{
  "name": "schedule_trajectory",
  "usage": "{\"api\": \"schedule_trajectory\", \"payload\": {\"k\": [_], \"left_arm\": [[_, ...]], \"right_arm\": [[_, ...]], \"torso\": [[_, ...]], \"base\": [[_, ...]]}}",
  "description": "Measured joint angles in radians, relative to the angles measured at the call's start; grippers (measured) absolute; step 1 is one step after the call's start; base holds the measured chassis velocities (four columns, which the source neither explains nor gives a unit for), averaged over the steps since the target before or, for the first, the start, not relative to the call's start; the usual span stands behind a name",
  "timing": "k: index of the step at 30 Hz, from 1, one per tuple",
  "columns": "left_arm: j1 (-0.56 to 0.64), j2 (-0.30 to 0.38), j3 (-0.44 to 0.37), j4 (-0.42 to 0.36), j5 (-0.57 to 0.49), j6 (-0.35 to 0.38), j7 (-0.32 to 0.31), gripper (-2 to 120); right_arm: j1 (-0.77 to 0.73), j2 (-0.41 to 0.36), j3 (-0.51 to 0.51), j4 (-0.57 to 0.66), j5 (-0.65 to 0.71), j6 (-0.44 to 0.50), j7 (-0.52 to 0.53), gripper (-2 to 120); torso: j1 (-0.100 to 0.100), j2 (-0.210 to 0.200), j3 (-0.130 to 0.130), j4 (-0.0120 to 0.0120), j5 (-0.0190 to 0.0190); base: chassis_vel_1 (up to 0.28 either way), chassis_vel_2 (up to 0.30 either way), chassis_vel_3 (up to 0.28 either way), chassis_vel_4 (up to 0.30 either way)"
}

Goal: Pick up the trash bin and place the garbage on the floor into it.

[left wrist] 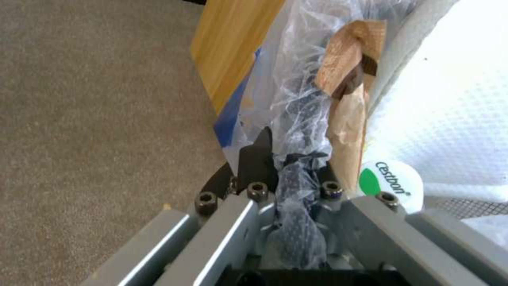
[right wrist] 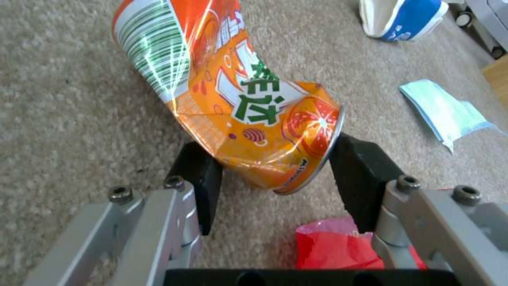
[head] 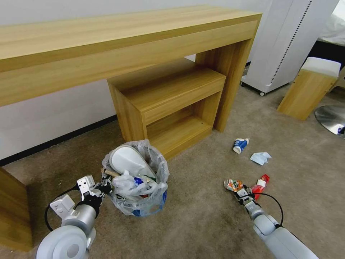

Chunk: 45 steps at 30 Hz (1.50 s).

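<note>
The trash bin, lined with a crinkly clear bag, is low over the beige floor in front of the wooden shelf. It holds a white slipper and other litter. My left gripper is shut on the bag-covered rim, beside a crumpled strip of brown paper and a bottle cap. My right gripper is down at the carpet, its black pads pressed on either side of a crushed orange can. A red wrapper, a blue-white cup and a pale blue face mask lie nearby.
A long wooden desk with a lower shelf unit stands behind the bin. A white wheeled appliance, a wooden stool and a metal chair base are at the right. A wooden panel is at the near left.
</note>
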Motion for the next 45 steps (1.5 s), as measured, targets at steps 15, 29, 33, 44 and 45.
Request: {"api": "schedule_trajectory", "payload": {"k": [15, 29, 33, 44, 45], "left_arm": [[-0.010, -0.003, 0.005, 0.002, 0.001, -0.003, 0.001, 1], [-0.024, -0.003, 0.013, 0.017, -0.002, -0.003, 0.002, 1], [-0.025, -0.004, 0.014, 0.017, -0.001, -0.003, 0.002, 1], [-0.019, -0.012, 0.008, 0.014, 0.000, -0.004, 0.004, 1], [-0.019, -0.013, 0.008, 0.014, 0.000, -0.004, 0.004, 1]], "right_arm": [[-0.006, -0.027, 0.017, 0.032, -0.054, 0.015, 0.003, 75], [-0.025, -0.051, 0.020, 0.077, -0.082, 0.006, 0.006, 98], [-0.019, -0.053, 0.011, 0.088, -0.090, 0.007, 0.006, 98], [0.030, -0.065, -0.040, 0.106, -0.148, 0.013, 0.000, 98], [0.032, -0.066, -0.042, 0.109, -0.150, 0.013, -0.001, 98]], "torso": [[0.000, 0.000, 0.000, -0.0001, -0.0001], [0.000, 0.000, 0.000, -0.0001, 0.0000], [0.000, 0.000, 0.000, -0.0001, 0.0000], [0.000, 0.000, 0.000, 0.0000, -0.0002], [0.000, 0.000, 0.000, 0.0000, -0.0001]], "base": [[0.000, 0.000, 0.000, 0.000], [0.000, 0.000, 0.000, 0.000], [0.000, 0.000, 0.000, 0.000], [0.000, 0.000, 0.000, 0.000], [0.000, 0.000, 0.000, 0.000]]}}
